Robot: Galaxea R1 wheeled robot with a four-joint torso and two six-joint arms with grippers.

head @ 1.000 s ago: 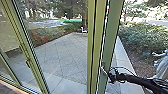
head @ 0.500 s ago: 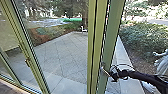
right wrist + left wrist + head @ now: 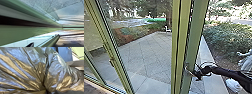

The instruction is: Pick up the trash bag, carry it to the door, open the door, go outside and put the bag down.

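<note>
At the green door frame (image 3: 192, 50) in the head view, my right gripper (image 3: 193, 74) is beside the metal door handle (image 3: 187, 68); contact between them cannot be made out. The dark right arm reaches in from the right. Green frame profiles (image 3: 31, 28) run lengthwise through the right wrist view. A shiny, crumpled trash bag (image 3: 25, 69) spreads across the left wrist view. Its folds draw together tightly at my left gripper (image 3: 46, 90), which is shut on the bag.
Beyond the glass lies a paved yard (image 3: 149, 55) with a small white chair (image 3: 167, 29) at its far edge. Bushes (image 3: 226, 37) grow to the right. Another upright door post (image 3: 109, 47) with a handle stands at the left. A white rounded object (image 3: 233, 85) shows low on the right.
The right forearm has risen a little and its wrist is bent more sharply, with the gripper still beside the handle. The white rounded object low on the right has come further into sight.
</note>
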